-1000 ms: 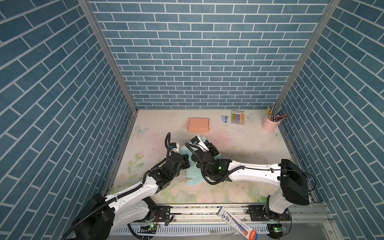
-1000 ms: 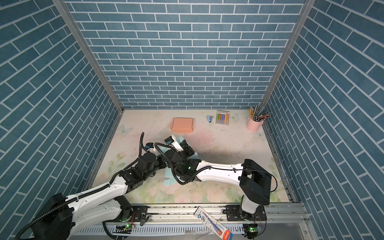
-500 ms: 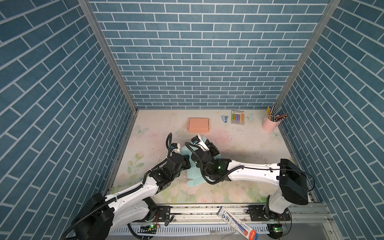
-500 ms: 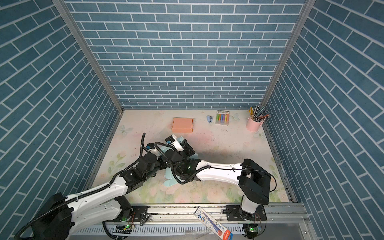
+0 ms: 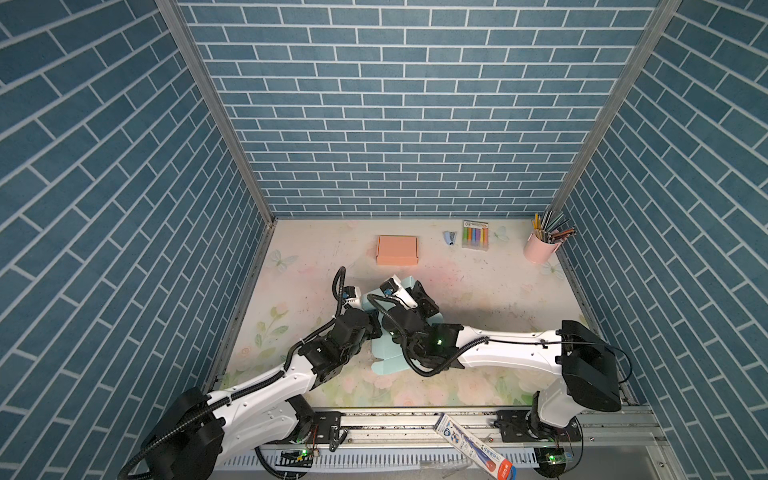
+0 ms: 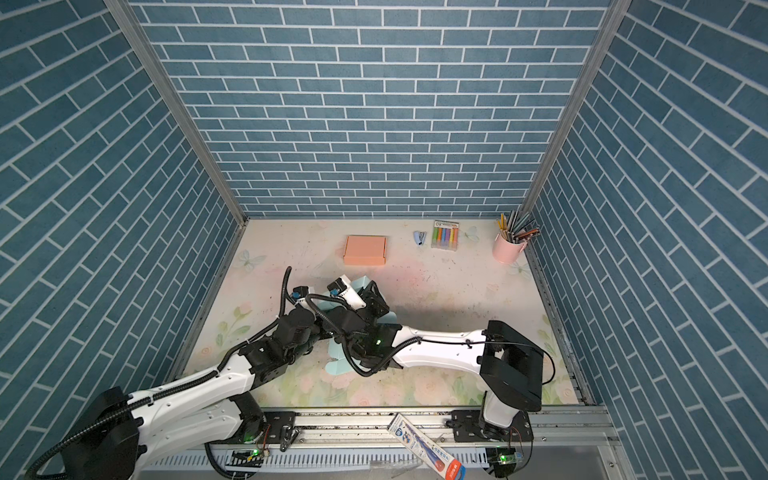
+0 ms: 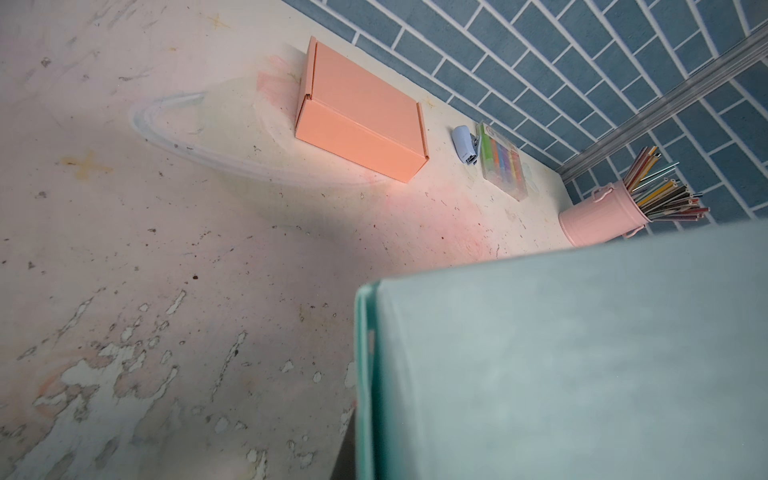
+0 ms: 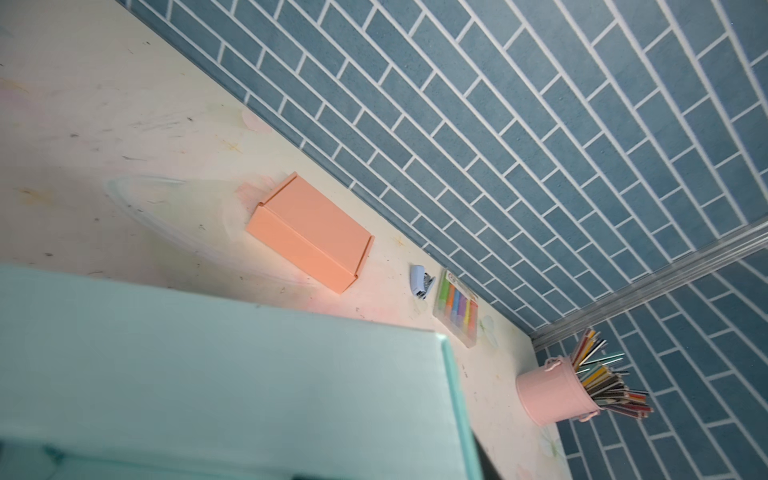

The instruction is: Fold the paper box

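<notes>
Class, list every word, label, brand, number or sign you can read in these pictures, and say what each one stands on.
Nothing here can be read with certainty.
Tube on the front rail: printed logo and lettering, too small to read.
Marker pack: label strip at one end, too blurred to read.
Orange box: no print visible.
Teal box: no print visible.

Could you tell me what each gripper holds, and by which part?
Cannot tell: left gripper and right gripper crowd the pale teal paper box, fingertips hidden.
</notes>
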`<state>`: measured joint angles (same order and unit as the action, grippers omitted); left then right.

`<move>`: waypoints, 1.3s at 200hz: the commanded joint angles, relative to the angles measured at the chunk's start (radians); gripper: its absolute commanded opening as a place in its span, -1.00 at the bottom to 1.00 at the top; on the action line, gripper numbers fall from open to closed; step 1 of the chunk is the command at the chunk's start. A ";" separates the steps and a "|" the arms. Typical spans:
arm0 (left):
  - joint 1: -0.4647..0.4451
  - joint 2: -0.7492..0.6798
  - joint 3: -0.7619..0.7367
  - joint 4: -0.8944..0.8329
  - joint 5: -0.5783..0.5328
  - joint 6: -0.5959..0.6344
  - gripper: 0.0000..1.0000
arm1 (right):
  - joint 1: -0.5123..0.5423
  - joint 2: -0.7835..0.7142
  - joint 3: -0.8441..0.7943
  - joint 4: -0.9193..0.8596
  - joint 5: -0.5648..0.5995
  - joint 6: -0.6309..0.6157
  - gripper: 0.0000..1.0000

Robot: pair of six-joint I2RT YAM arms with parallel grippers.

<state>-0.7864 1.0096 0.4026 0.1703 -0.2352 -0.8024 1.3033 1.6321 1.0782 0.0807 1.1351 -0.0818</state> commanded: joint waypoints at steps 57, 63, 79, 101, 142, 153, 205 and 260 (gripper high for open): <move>0.012 0.092 0.060 0.125 -0.065 0.133 -1.00 | 0.062 -0.301 -0.154 -0.038 -0.243 0.180 0.35; 0.014 0.095 0.059 0.138 -0.061 0.151 -1.00 | 0.069 -0.330 -0.167 -0.032 -0.265 0.177 0.36; 0.014 0.098 0.059 0.155 -0.057 0.209 -1.00 | 0.088 -0.417 -0.215 0.014 -0.365 0.146 0.39; 0.015 0.081 0.053 0.187 0.002 0.329 -1.00 | 0.094 -0.597 -0.300 0.076 -0.651 0.074 0.32; 0.015 0.047 0.034 0.224 0.207 0.510 -1.00 | -0.183 -0.851 -0.279 -0.059 -0.915 0.242 0.44; 0.015 0.057 0.030 0.231 0.244 0.546 -1.00 | -0.316 -0.839 -0.258 -0.099 -1.036 0.295 0.44; -0.022 0.127 -0.054 0.367 0.285 0.621 -1.00 | -0.682 -0.534 -0.325 0.035 -1.491 0.508 0.31; -0.062 0.258 -0.073 0.454 0.265 0.688 -1.00 | -0.659 -0.222 -0.380 0.135 -1.632 0.468 0.19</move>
<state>-0.8356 1.2224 0.3351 0.5369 0.0296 -0.1711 0.6254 1.3712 0.7181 0.1215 -0.3672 0.3561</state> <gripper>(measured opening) 0.091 0.596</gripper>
